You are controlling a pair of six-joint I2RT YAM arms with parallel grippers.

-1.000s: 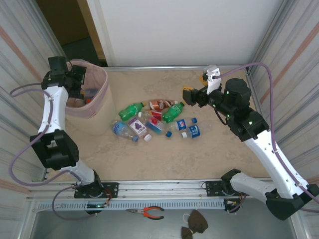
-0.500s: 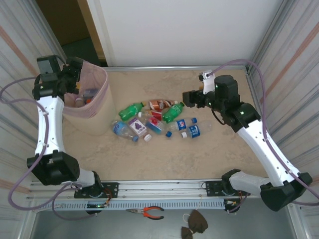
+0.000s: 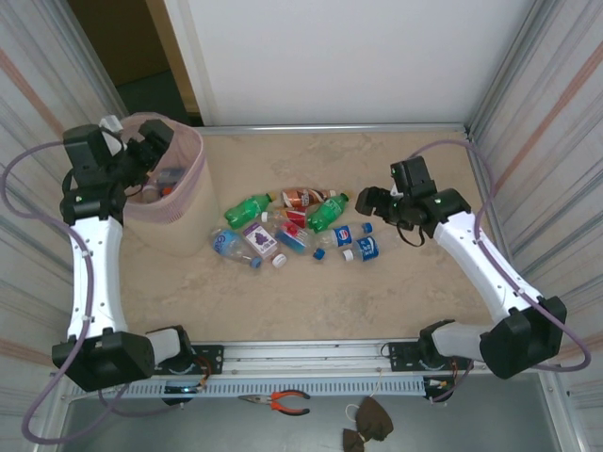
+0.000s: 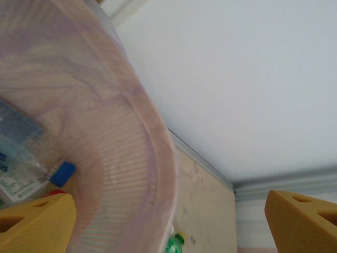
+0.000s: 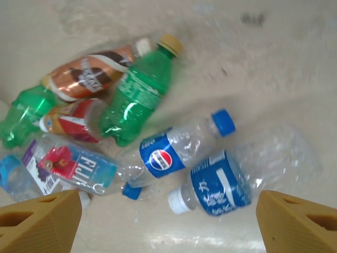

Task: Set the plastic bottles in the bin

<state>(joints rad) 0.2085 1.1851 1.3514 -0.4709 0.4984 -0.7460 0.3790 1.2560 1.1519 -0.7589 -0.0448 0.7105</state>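
On the beige marbled tabletop point(image 3: 396, 292), enclosed by a white panel point(image 3: 358, 56) and corrugated sides point(image 3: 556, 85), the plastic bottles point(image 3: 283, 228) are heaped at the centre, just right of the bin point(image 3: 188, 212). The left gripper point(image 3: 154, 155) is held spread and empty over the bin's rim. The right gripper point(image 3: 366, 203), likewise spread, is found shifted nearward since a second ago, while the heap is unmoved.

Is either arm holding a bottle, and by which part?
Nothing is held. Left gripper open at the bin, right gripper open near the bottles.
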